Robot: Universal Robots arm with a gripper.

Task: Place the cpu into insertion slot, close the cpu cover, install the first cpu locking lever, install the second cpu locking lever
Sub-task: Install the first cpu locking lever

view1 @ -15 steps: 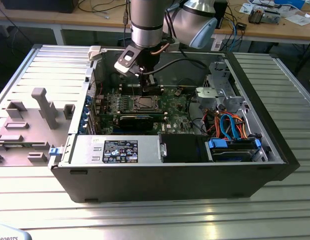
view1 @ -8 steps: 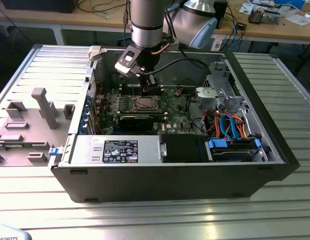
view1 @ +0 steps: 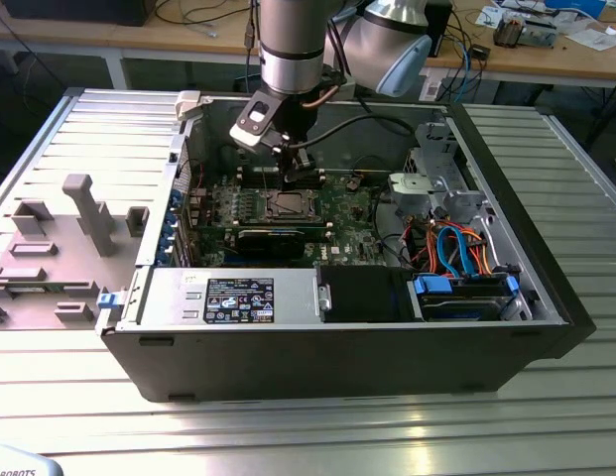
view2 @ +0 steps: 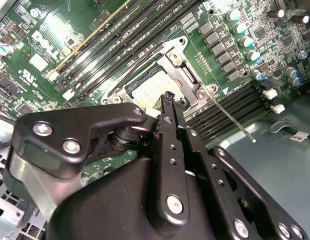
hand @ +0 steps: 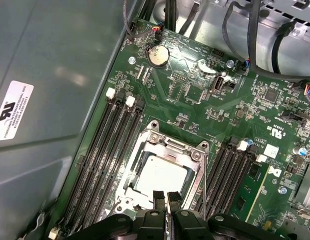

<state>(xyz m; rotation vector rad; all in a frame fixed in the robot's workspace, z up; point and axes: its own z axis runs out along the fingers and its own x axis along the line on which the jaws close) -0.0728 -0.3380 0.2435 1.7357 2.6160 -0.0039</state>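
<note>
Gripper (hand: pixel 166 198) fingertips were pinched together, nothing visible btwn them, over the edge of the cpu (hand: pixel 162 175); couldn't tell if touching. Cpu sat in the insertion slot (view1: pixel 288 206), contacts hidden beneath; cpu cover (hand: pixel 167 144) lay down around it. Lever rod (view2: pixel 232 119) stuck out across memory slots (view2: pixel 120 45). PC case (view1: pixel 337 362) sat on ribbed metal table (view1: pixel 288 436); wooden bench (view1: pixel 50 40) behind.

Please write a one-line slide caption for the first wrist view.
Shut hand poised close to the seated cpu, with the cpu cover down around it on the green motherboard.
</note>
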